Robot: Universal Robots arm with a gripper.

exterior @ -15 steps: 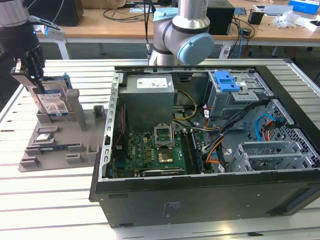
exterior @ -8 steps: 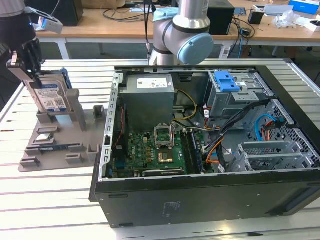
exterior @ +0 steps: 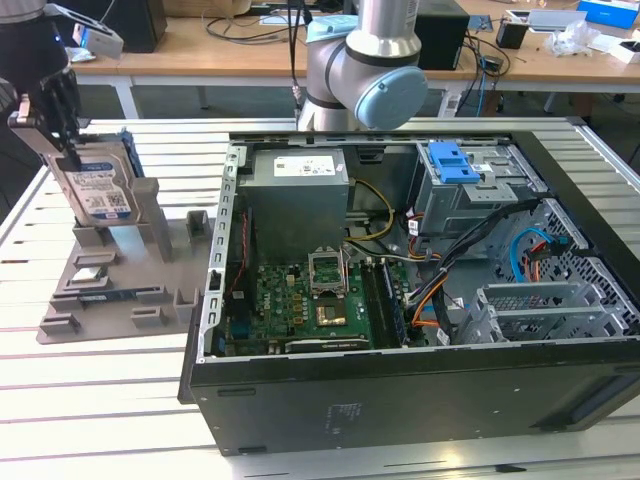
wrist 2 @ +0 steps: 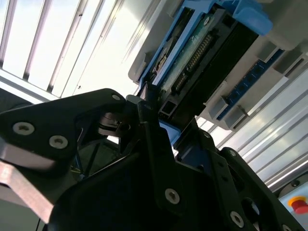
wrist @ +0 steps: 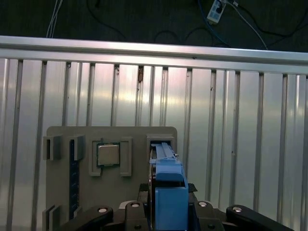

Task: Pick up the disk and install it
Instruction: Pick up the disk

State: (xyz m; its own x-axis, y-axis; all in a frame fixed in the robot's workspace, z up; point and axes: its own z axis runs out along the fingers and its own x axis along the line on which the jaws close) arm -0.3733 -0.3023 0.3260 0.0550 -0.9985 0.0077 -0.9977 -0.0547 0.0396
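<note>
And here's the flat silver-grey metal disk with the blue-and-white label and blue plastic side rails (exterior: 100,190). It stands on edge in a slot of the grey plastic fixture plate (exterior: 110,290), at the exterior view's left of the silver slatted worktop (exterior: 100,400), well apart from the open black computer case (exterior: 400,400). The black gripper (exterior: 65,150) sits on its upper end. In the second wrist view the black fingers (wrist 2: 151,130) close in on either side of the disk (wrist 2: 202,53), pinching it across its thin body just by the connector edge.

Handling, as I read it: it looks rigid and dense for its size, with smooth metal faces that could slip, and it is shock-sensitive. The exposed connector pins and circuit side should stay clear of the pads. A firm pinch across the flat faces near one end looks right, leaving the rails free.

Hard to make out: the disk (wrist: 168,187) hides the pad contact in the first wrist view. I can't tell whether its lower end is seated or already lifted. The grey metal drive cage with the blue latch (exterior: 470,190) keeps its inside out of sight.
</note>
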